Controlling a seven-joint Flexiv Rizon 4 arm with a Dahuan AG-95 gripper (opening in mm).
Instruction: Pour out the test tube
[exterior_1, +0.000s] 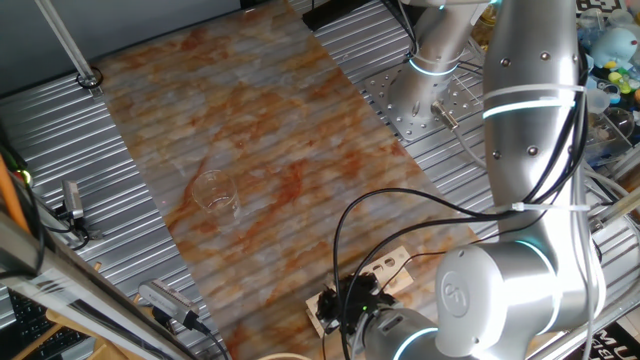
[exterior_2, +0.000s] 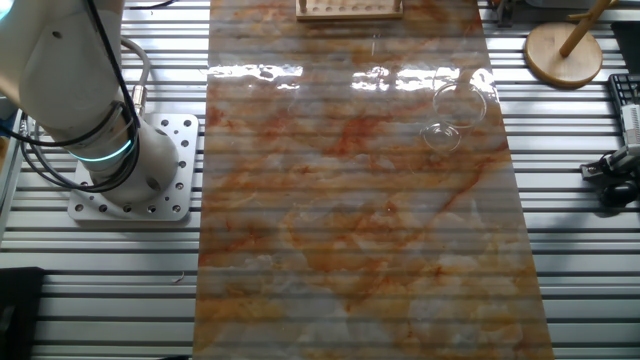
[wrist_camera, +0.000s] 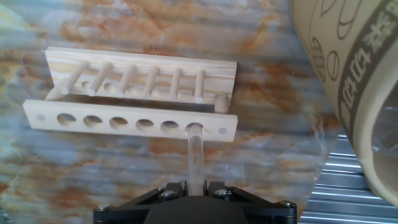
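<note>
**Tube in the rack's end hole, fingers pinching it**

The hand view is giving the clearest look here: the gripper (wrist_camera: 196, 185) is sitting low in the picture, its two black fingers (wrist_camera: 173, 190) pressed in against the test tube (wrist_camera: 194, 155), pinching it near its upper end. The clear tube is running straight up the picture from between the fingers into the wooden rack (wrist_camera: 130, 121), and its far end is sitting in the last big hole at the right end of the row. The other holes in that row are showing dark. Behind the holed bar, a row of wooden pegs is lying across the rack's back board. A broad beige band with dark printing is filling the right edge of this view; what it is cannot be told.

Switching to one fixed view, the arm (exterior_1: 530, 140) is bending down over the near right corner of the marbled mat (exterior_1: 260, 150), and it is hiding most of the rack (exterior_1: 395, 268); the tube cannot be made out here. This view is showing the beaker (exterior_1: 218, 192), standing on the mat well apart from the rack.

The other fixed view is catching only the arm's base (exterior_2: 100, 130) at the left, the rack (exterior_2: 349, 9) at the top edge and the beaker (exterior_2: 455, 115) toward the mat's right side. The gripper is out of this picture.
</note>
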